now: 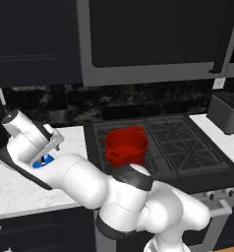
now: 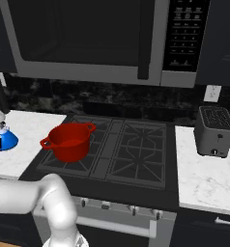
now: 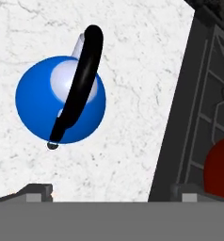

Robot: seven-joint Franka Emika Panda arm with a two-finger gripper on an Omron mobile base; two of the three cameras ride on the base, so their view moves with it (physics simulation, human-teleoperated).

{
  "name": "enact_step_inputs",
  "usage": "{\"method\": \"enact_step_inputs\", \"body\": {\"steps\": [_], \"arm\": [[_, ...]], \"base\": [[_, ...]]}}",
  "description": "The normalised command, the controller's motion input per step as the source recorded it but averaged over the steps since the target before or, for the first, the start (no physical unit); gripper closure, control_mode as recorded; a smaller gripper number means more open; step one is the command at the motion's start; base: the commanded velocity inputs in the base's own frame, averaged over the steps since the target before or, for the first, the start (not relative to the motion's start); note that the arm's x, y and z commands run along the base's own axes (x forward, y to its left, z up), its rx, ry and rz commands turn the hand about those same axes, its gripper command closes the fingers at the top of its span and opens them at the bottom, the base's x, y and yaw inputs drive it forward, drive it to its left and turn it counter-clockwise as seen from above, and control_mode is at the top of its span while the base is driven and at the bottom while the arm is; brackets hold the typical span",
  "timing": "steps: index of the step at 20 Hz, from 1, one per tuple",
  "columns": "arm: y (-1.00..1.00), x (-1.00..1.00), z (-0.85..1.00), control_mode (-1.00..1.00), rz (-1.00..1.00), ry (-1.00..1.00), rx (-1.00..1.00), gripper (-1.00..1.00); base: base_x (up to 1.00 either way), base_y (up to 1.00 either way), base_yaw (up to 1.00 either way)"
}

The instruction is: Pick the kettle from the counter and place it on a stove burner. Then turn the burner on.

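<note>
Looking straight down, the hand view has the kettle (image 3: 60,100) close below: a bright-blue round body with a pale lid, a black handle arching across it, standing on the white marble counter (image 3: 132,70). Only the two dark fingertips (image 3: 38,192) of the gripper (image 3: 114,193) show at the bottom edge, spread wide apart with bare marble between them and holding nothing; the kettle lies beyond them, nearer the left tip.

From the left base view the white arm's elbow and wrist cover most of this; just a sliver of blue kettle (image 1: 42,161) peeks out under the hand, on the counter (image 1: 15,187) left of the cooktop. The right base view gives the kettle (image 2: 6,140) whole, upright near the frame's left edge, well apart from the red pot (image 2: 68,141).

That pot sits on the front-left stove burner (image 2: 64,161); the other grates are bare. Farther right a grey toaster (image 2: 214,131) stands on marble. Above hangs a microwave (image 2: 88,43); its keypad markings are too small to read.
</note>
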Motion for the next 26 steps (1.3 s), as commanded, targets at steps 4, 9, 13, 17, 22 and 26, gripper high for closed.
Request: {"method": "enact_step_inputs", "body": {"steps": [4, 9, 13, 17, 22, 26], "arm": [[0.4, 0.21, -0.14, -1.0, 0.0, -0.04, 0.0, -1.0], [0.18, 0.22, -0.3, -1.0, 0.0, -0.06, 0.0, -1.0], [0.0, 0.39, -0.32, -1.0, -0.02, -0.06, 0.0, -1.0], [0.02, 0.41, -0.15, -1.0, 0.0, 0.0, 0.06, -1.0], [0.07, 0.18, -0.12, -1.0, 0.0, 0.0, 0.02, -1.0], [0.0, 0.0, -0.01, -1.0, 0.0, 0.0, 0.0, 1.0]], "base": [[0.0, 0.0, 0.0], [0.0, 0.0, 0.0], [0.0, 0.0, 0.0], [0.0, 0.0, 0.0], [0.0, 0.0, 0.0], [0.0, 0.0, 0.0]]}}
